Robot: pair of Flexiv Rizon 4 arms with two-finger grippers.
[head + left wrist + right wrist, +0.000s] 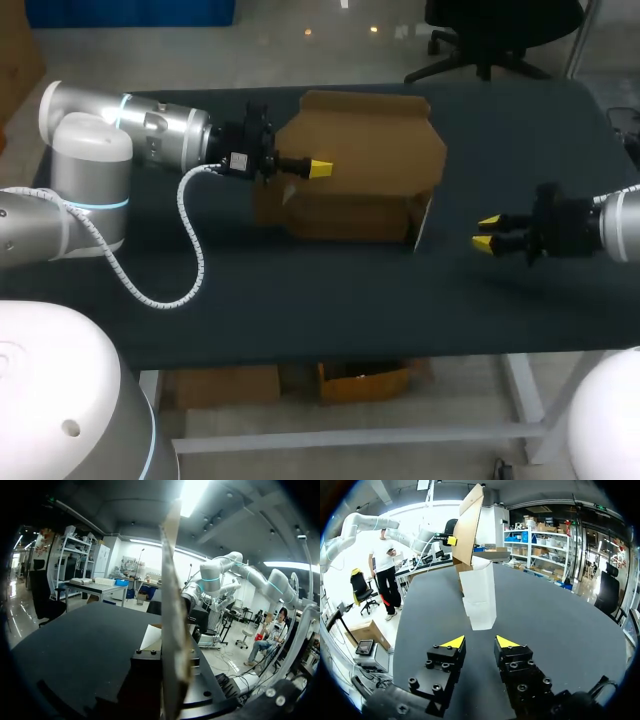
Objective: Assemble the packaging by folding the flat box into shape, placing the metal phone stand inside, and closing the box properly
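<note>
Overhead first. In from the left, the left gripper (318, 168), clamped on the raised brown panel (365, 140) of the cardboard box (350, 215). Half folded, that box, resting on the dark table (300, 300) right at those fingers and stretching ahead of them, with a white flap (424, 222) at the end nearest the other arm. Off to the right, well apart from the cardboard, the right gripper (487, 232), partly open and holding nothing, poised above the table.

Next, from the left wrist. Straight between the black finger blocks, the brown panel (170, 610) seen edge-on, upright, pinched from both sides. Yellow tips hidden here. Past the panel, a pale bit of flap (151, 637) low against the table (80, 640).

Lastly, from the right wrist. Right gripper (479, 642) released, both yellow tips (454, 641) parted, only dark table (545, 620) in the gap. Dead ahead and well clear of the fingers, the cardboard box: white flap (480, 597) facing them, brown panel (470, 525) standing tall and tilted behind it. At that panel's left edge, a yellow tip of the left gripper (451, 540), pressed against the cardboard.
</note>
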